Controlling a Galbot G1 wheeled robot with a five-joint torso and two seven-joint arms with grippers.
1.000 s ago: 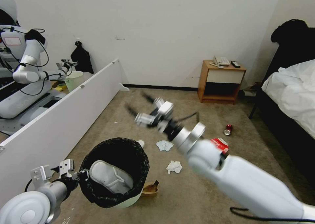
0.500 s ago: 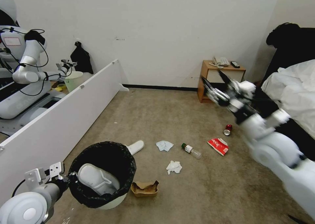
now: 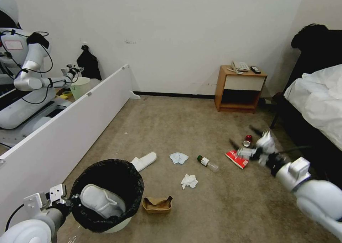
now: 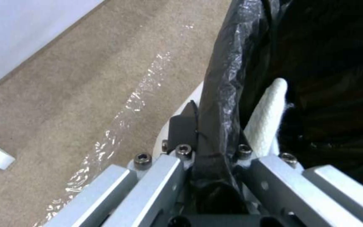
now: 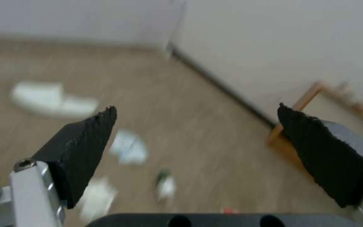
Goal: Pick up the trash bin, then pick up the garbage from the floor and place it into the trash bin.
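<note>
One pincer (image 4: 204, 148) clamps bin rim (image 4: 221, 94) — other (image 5: 196, 138) gapes above carpet (image 3: 171, 129).

No text legible anywhere. Red packet (image 3: 237, 158) carries white lettering, too small to read. Bottle (image 3: 207, 163) label also unreadable.

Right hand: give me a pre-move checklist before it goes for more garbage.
1. Right hand open, nothing in it: ok.
2. Left hand clamped on the trash bin rim: ok.
3. Bin mouth up, one slipper inside: ok.
4. Red packet and red can close below the right hand: no, hand still high.
5. Right hand aligned over one item: cannot tell.
</note>
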